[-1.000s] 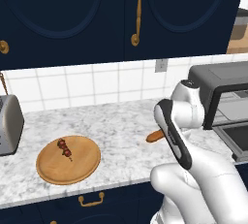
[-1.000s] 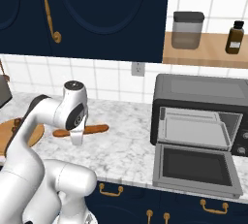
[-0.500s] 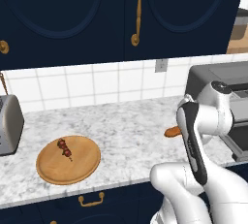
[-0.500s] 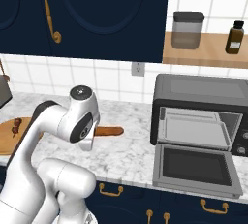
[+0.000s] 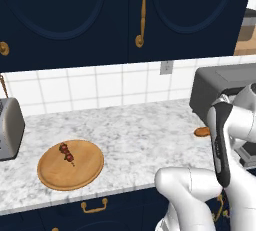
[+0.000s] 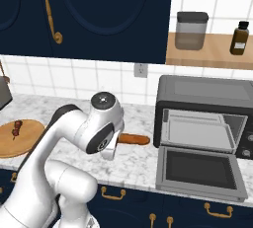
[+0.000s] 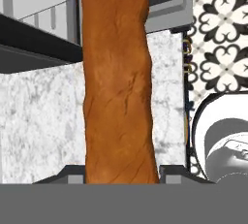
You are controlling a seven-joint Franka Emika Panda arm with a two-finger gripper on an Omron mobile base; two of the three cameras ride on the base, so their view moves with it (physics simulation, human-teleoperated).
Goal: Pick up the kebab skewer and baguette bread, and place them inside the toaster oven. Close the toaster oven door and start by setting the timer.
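Note:
My gripper (image 7: 121, 172) is shut on the baguette bread (image 7: 118, 82), a long golden-brown loaf that runs up the hand view. The loaf (image 6: 134, 139) hangs level above the counter, just left of the toaster oven (image 6: 202, 94). One end of the baguette (image 5: 202, 132) pokes out past my arm in the left base view. The toaster oven door (image 6: 200, 170) lies folded down and open, showing a tray inside. The kebab skewer (image 5: 66, 153) lies on the round wooden board (image 5: 85, 167) at the left, far from the gripper.
A silver pop-up toaster (image 5: 7, 127) stands at the counter's left end. Above the oven, a wooden shelf carries a grey jar (image 6: 191, 30) and a brown bottle (image 6: 239, 38). Dark blue cabinets hang over the marble counter (image 5: 130, 130).
The arm has swung right with the baguette in its grip, from mid-counter to just beside the open toaster oven. Skewer and board stayed put.

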